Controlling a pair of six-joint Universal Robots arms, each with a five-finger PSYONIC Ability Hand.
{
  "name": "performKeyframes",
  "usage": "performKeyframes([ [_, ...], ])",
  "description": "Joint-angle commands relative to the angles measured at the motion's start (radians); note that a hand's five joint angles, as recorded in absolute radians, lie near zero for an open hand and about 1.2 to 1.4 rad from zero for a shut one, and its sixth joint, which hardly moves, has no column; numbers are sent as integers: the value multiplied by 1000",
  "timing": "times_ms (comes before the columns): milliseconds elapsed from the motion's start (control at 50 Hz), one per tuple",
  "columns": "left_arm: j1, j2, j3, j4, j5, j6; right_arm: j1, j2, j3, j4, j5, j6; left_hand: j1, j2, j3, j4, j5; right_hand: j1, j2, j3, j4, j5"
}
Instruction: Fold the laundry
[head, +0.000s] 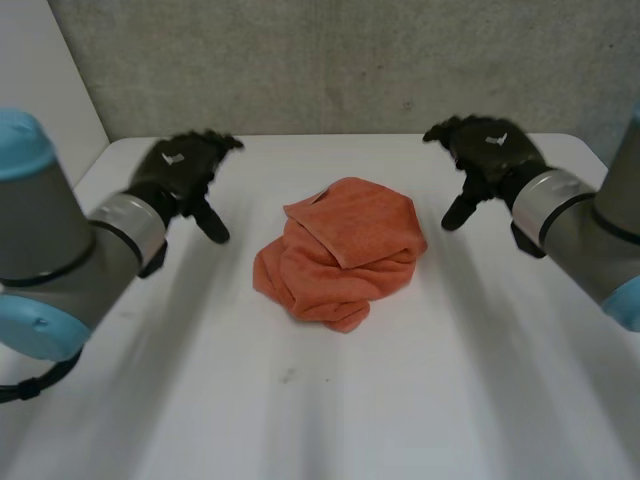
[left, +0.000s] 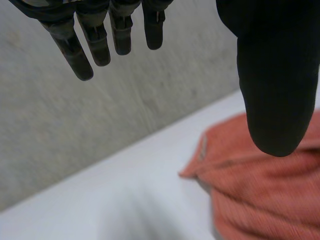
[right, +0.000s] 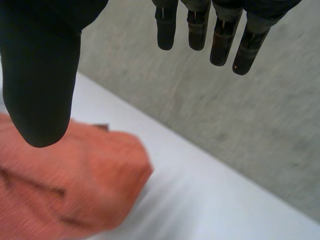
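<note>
Crumpled orange towel (head: 340, 250) in a loose heap near the middle of the white tabletop (head: 300, 410). Touches neither hand. Raised over the far part of the tabletop, the left hand (head: 185, 170) on one side of the heap and the right hand (head: 490, 155) on the other. Both empty, with fingers straight and relaxed, thumb held well apart from them, nothing pinched.

From each hand, towel inward and a little toward the robot. In the left wrist view, just past the thumb, with a hemmed edge and a corner turned toward that hand. In the right wrist view, below the thumb, as a rounded bulge without a clear edge.

Slightly nearer to the heap, by appearance: the right hand. Otherwise almost symmetric. Long axis of the heap weak, roughly from near left to far right. On top, one flat flap with its hem facing the left hand.

Probably first step: spreading the cloth out, so a corner or hem to find. Clearer one on the left side.

Room: wide bare tabletop between heap and robot, good for laying the cloth flat. Less room behind, at the far edge against the grey wall (head: 350, 60), close to both hands. Side edge of the tabletop not far outside the left hand, so outward pulls there better kept short.
</note>
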Motion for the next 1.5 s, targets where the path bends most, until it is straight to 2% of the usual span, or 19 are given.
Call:
performKeyframes([
  [20,-59,-190,61,2,18,35,67,161,-55,-9,-25,9,99,90,90,88,93,-26,-47,-38,-59,-66],
  [140,-101,-333,134,25,62,40,124,313,-145,-27,-18,9,131,123,122,121,125,-25,-46,-36,-58,-65],
  [220,-117,-390,171,56,67,40,142,399,-210,-33,-11,10,222,214,213,211,216,134,112,122,101,94],
  [260,-122,-408,182,67,67,41,156,438,-244,-45,1,10,292,284,283,282,286,333,312,321,300,293],
  [300,-124,-428,196,80,67,43,160,456,-260,-58,14,10,495,486,485,484,488,526,505,515,493,486],
  [320,-124,-434,199,84,67,44,162,467,-271,-74,24,10,571,562,562,560,564,818,797,806,785,778],
  [380,-124,-447,211,105,59,45,162,473,-284,-108,38,10,952,944,943,942,946,1195,1174,1183,1162,1155],
  [440,-124,-427,213,143,41,44,157,462,-294,-144,44,10,1178,1170,1169,1168,1172,1196,1175,1184,1163,1156],
  [640,-125,-183,141,208,-11,81,150,176,-271,-179,126,90,1179,1170,1170,1168,1173,1196,1175,1184,1163,1156],
  [720,-124,13,-15,189,-8,81,144,81,-186,-148,141,95,1179,1170,1170,1168,1173,1196,1175,1184,1163,1156],
  [920,-156,302,-416,119,0,86,70,-65,67,221,124,-69,1179,1170,1170,1168,1173,1196,1175,1184,1163,1156],
  [980,-180,314,-474,71,1,87,73,-64,138,324,103,-148,1060,1051,1051,1049,1053,1196,1175,1184,1163,1156],
  [1020,-190,310,-485,45,0,89,73,-64,155,350,95,-168,788,779,778,777,781,1165,1143,1153,1132,1125],
  [1040,-191,301,-484,21,-3,95,73,-64,161,353,90,-175,504,496,495,493,498,1072,1050,1060,1039,1032],
  [1080,-190,282,-476,5,-7,109,73,-64,161,338,84,-178,419,411,410,409,413,367,346,356,334,327],
  [1120,-182,262,-453,-8,-7,132,73,-65,152,320,84,-178,393,384,384,382,386,176,154,164,143,136],
  [1300,-163,251,-355,2,-2,146,73,-176,154,136,11,-204,293,284,284,282,286,175,154,163,142,135],
  [1400,-159,181,-301,1,-2,152,85,-185,215,85,-159,-391,293,284,284,282,286,167,145,155,133,127],
  [1500,-159,78,-242,-7,4,155,85,-162,232,96,-247,-602,290,281,281,279,283,164,142,152,130,124],
])
